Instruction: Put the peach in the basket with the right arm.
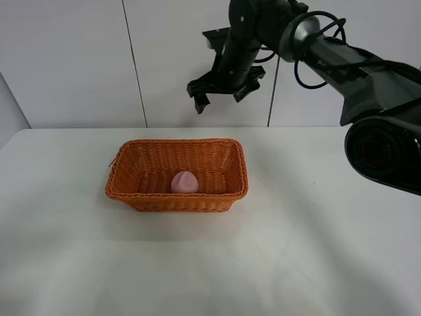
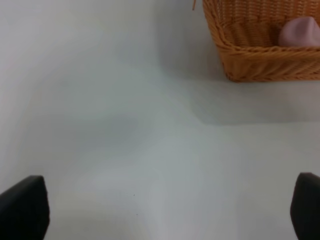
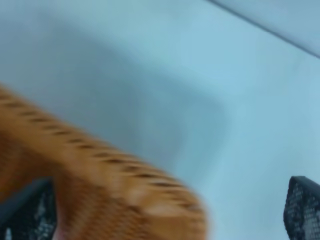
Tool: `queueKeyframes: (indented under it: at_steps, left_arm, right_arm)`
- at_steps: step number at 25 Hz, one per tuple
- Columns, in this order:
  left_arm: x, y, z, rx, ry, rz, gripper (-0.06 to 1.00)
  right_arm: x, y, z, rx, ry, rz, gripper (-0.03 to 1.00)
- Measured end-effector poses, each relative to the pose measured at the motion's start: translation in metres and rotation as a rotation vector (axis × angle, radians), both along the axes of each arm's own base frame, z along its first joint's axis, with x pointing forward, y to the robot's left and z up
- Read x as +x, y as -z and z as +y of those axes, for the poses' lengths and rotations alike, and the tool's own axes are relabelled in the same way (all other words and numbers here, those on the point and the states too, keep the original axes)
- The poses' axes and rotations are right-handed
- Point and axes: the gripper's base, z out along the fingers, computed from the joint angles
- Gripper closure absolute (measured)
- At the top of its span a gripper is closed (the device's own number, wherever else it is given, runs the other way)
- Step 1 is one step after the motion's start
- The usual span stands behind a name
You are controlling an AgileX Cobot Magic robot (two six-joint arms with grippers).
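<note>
Left gripper: I see it in the left wrist view only. Its two dark fingers are spread wide with bare table between them, and they hold nothing.
Wall: I read pale panels across the top of the high view, split by thin dark seams.
Table: a white, plain surface that fills the lower two thirds of the high view.
Basket: orange-brown wicker, rectangular, standing upright on the table just left of centre in the high view. The left wrist view shows one of its corners, well apart from the left fingers.
Peach: pink and rounded, it lies on the basket floor, against the near wall and about midway along it. The left wrist view confirms it inside the basket.
Right gripper: upper centre of the high view, above the far rim of the basket and apart from it. Its claws are splayed and empty. The right wrist view is blurred, but I can make out the fingers wide apart over the basket weave.
Right arm: black, with looped cables, reaching in from the right edge of the high view to the upper centre.
</note>
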Motion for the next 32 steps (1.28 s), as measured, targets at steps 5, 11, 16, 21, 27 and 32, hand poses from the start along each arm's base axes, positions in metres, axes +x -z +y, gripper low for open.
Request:
queueKeyframes:
  at_steps: [5, 11, 16, 21, 27, 32]
  left_arm:
    - [0.0, 0.0, 0.0, 0.0, 0.0, 0.0, -0.05]
    - [0.0, 0.0, 0.0, 0.0, 0.0, 0.0, -0.05]
    - [0.0, 0.0, 0.0, 0.0, 0.0, 0.0, -0.05]
    - [0.0, 0.0, 0.0, 0.0, 0.0, 0.0, -0.05]
    - [0.0, 0.0, 0.0, 0.0, 0.0, 0.0, -0.05]
    - [0.0, 0.0, 0.0, 0.0, 0.0, 0.0, -0.05]
  right_arm:
    - [0.031, 0.0, -0.079, 0.001, 0.164, 0.0, 0.27]
    - [0.049, 0.0, -0.163, 0.007, 0.331, 0.002, 0.27]
    - [0.053, 0.0, -0.205, 0.008, 0.413, 0.002, 0.27]
    - [0.053, 0.0, -0.218, 0.01, 0.438, 0.002, 0.27]
    - [0.046, -0.018, -0.216, 0.039, 0.421, -0.019, 0.27]
    - [0.018, -0.042, -0.217, 0.025, 0.415, -0.006, 0.27]
